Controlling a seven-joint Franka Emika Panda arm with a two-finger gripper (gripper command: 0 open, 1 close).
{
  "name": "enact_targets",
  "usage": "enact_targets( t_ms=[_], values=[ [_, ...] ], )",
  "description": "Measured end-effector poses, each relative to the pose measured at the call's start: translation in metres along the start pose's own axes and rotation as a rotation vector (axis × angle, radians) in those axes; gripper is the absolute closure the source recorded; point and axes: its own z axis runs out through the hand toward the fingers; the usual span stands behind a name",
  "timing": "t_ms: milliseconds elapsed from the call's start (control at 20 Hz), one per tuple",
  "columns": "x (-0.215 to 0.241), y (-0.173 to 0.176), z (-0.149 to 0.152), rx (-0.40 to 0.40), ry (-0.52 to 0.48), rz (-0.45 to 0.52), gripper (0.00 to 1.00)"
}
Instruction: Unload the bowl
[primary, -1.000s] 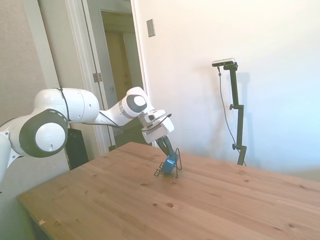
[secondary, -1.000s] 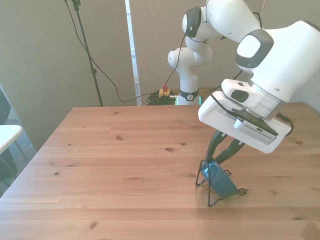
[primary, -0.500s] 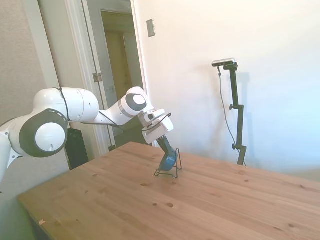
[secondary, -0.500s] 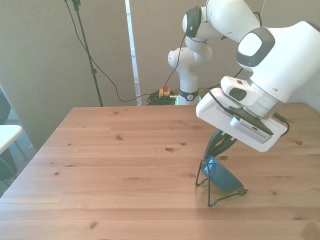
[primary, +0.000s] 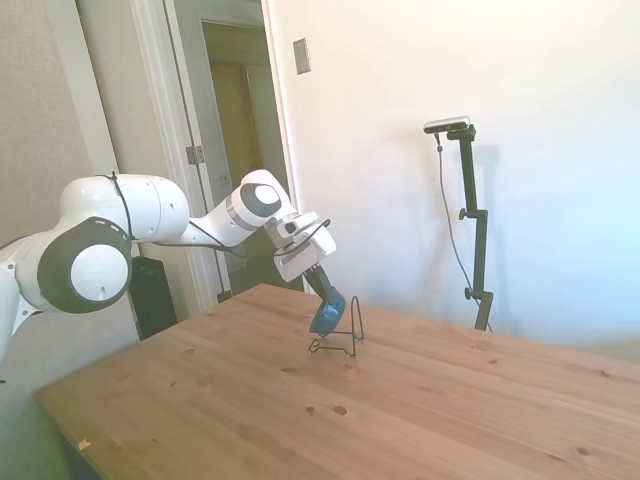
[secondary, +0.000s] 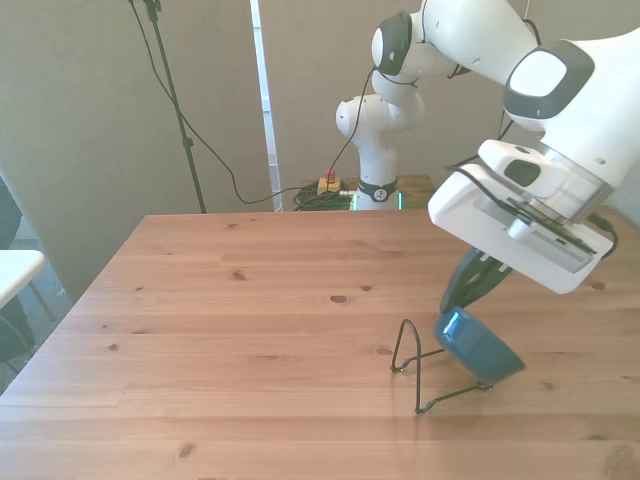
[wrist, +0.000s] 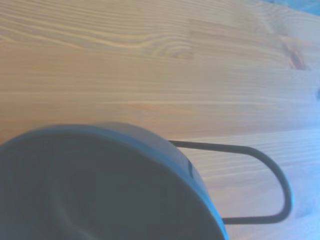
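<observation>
The gripper (secondary: 462, 300), clamped on the blue bowl (secondary: 479, 345), holds it tilted at the low end of the wire rack (secondary: 425, 372), lifting it off.

arm: reaching over table, wrist tilted down | hand (secondary: 470, 300): fingers closed, gripping

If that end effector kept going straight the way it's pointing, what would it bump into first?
Probably the wooden table. The end effector slants downward, holding the blue bowl above the low end of the wire rack; the rack may come first, depth is unclear.
</observation>
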Motion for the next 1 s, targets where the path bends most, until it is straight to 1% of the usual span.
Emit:
enact_targets(
  t_ms=[250, 400, 500, 650, 800, 1000],
  values=[
    [-0.038, -0.024, -0.022, 0.095, 0.004, -0.055, 1.0],
    [-0.062, -0.02, -0.041, 0.145, -0.001, -0.079, 1.0],
    [-0.076, -0.009, -0.059, 0.166, -0.009, -0.082, 1.0],
    [-0.089, 0.019, -0.078, 0.18, -0.018, -0.071, 1.0],
    [-0.094, 0.051, -0.081, 0.183, -0.025, -0.058, 1.0],
    [-0.105, 0.084, -0.07, 0.167, -0.043, -0.059, 1.0]
  ],
)
